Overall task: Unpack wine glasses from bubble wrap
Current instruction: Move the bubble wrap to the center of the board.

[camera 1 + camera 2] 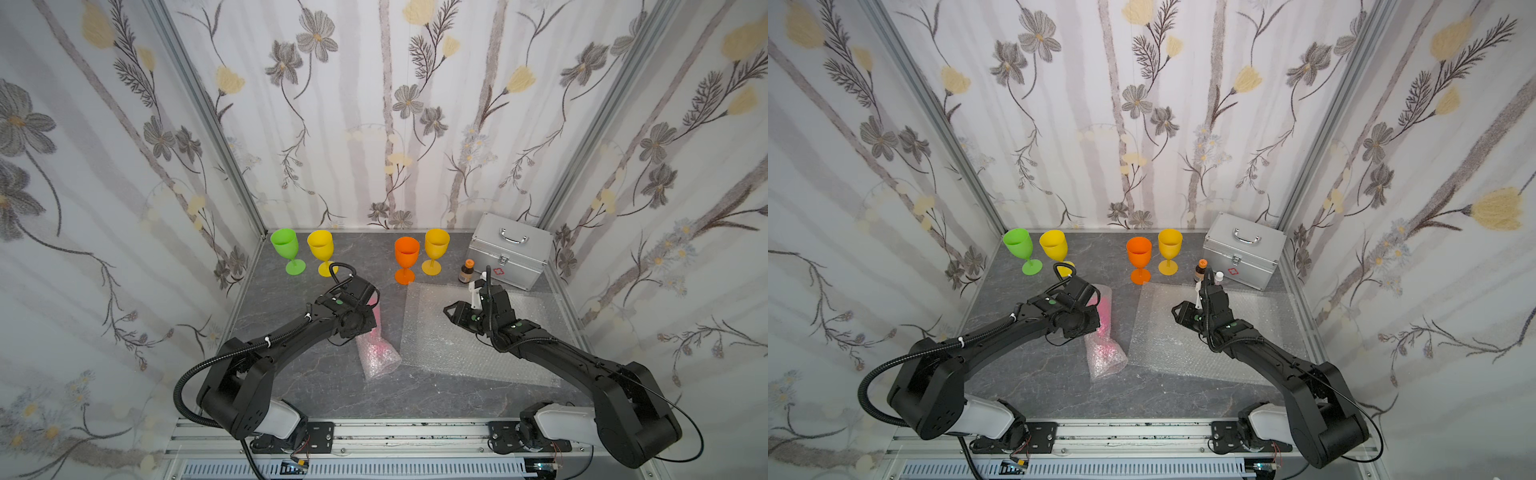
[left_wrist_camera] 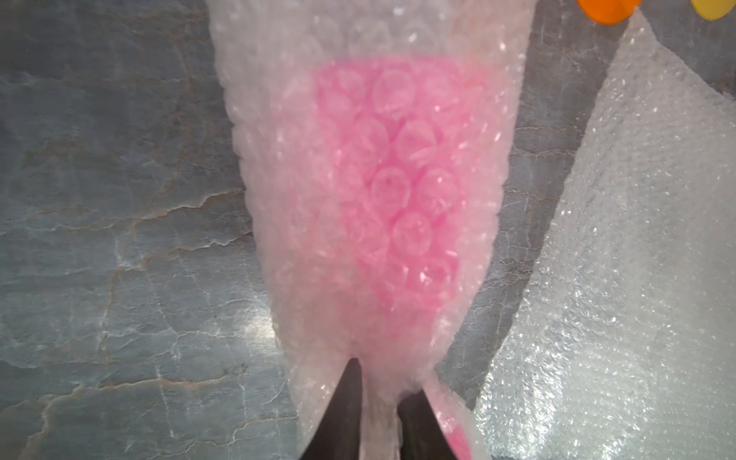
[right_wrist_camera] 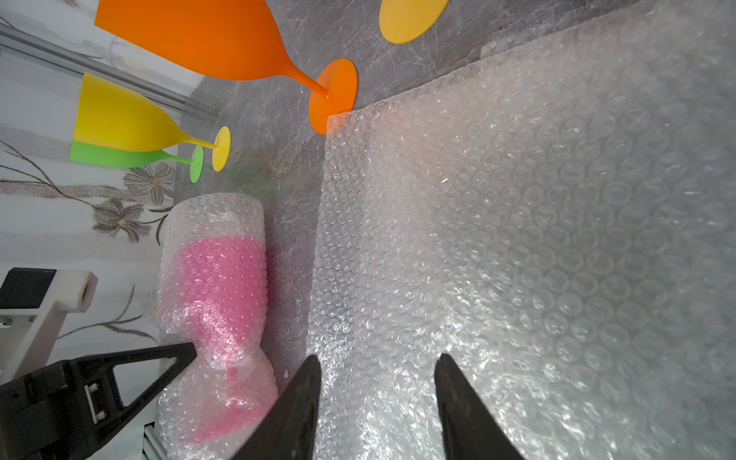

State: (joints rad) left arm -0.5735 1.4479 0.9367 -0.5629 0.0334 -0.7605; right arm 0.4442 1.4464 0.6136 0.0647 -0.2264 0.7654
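Four bare wine glasses stand along the back: green (image 1: 285,245), yellow (image 1: 320,245), orange (image 1: 407,253) and amber (image 1: 436,245). A pink wine glass (image 2: 398,179) lies on the table inside a rolled tube of bubble wrap (image 1: 376,353). My left gripper (image 2: 382,378) is shut on that wrap where it narrows round the stem, with wrap filling the gap between the fingers. One of its fingers (image 3: 175,352) shows in the right wrist view, pressed against the tube. My right gripper (image 3: 378,356) hangs open over a flat bubble wrap sheet (image 3: 517,239), with nothing between its fingers.
A silver metal case (image 1: 509,249) sits at the back right with a small orange-capped brown bottle (image 1: 467,270) in front of it. The flat sheet (image 1: 457,332) covers the right half of the grey stone table (image 1: 291,374). Papered walls close in three sides.
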